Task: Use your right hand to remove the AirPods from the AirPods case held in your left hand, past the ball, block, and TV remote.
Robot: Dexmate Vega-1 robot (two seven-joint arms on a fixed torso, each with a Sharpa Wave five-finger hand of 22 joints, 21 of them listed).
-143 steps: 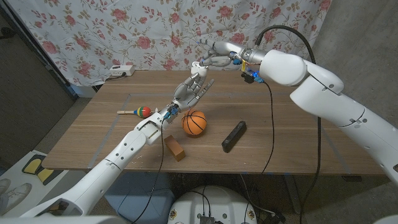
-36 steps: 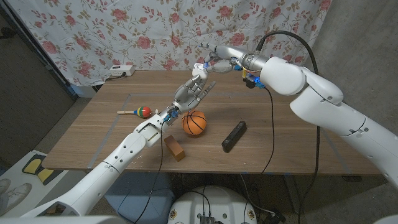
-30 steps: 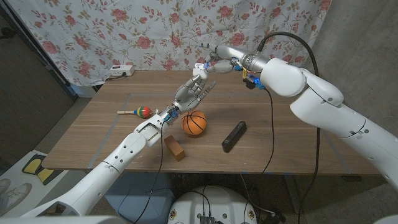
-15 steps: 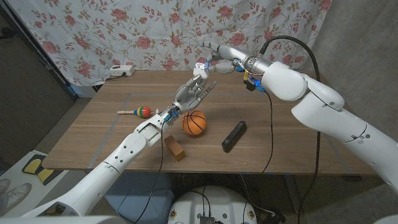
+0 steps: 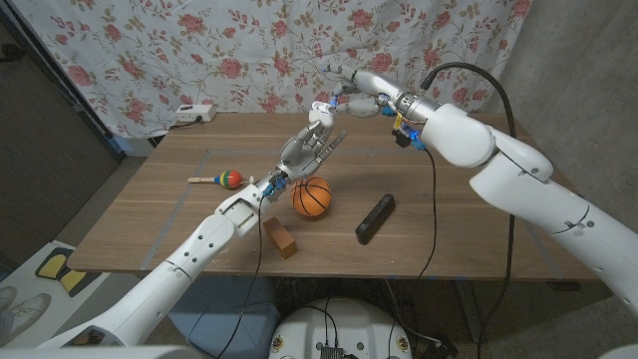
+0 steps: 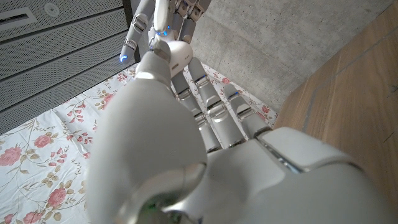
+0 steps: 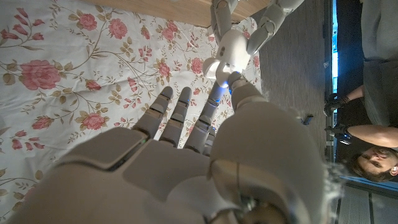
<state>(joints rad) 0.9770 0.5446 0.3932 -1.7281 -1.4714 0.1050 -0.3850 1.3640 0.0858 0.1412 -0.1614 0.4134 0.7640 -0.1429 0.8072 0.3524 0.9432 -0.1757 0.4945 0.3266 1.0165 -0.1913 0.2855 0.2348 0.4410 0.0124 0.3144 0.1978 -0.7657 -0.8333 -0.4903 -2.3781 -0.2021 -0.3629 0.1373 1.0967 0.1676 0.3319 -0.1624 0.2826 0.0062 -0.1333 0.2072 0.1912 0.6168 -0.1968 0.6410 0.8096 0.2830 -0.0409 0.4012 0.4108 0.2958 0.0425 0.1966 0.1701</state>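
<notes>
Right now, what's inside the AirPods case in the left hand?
Cannot tell. The white AirPods case sits at the left hand fingertips, with the right hand fingers right at it. No view shows its opening or any AirPods.

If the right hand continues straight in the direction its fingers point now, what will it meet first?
Most likely the small white AirPods case held at the fingertips of the left hand. The right hand points at it and seems almost touching, though depth is unclear.

Our brown wooden desk [image 5: 469,224] carries an orange basketball-patterned ball [image 5: 311,196], a small brown wooden block [image 5: 280,237], a black TV remote [image 5: 375,217], a colourful wooden-handled maraca [image 5: 220,179] and a white power strip [image 5: 192,114].
</notes>
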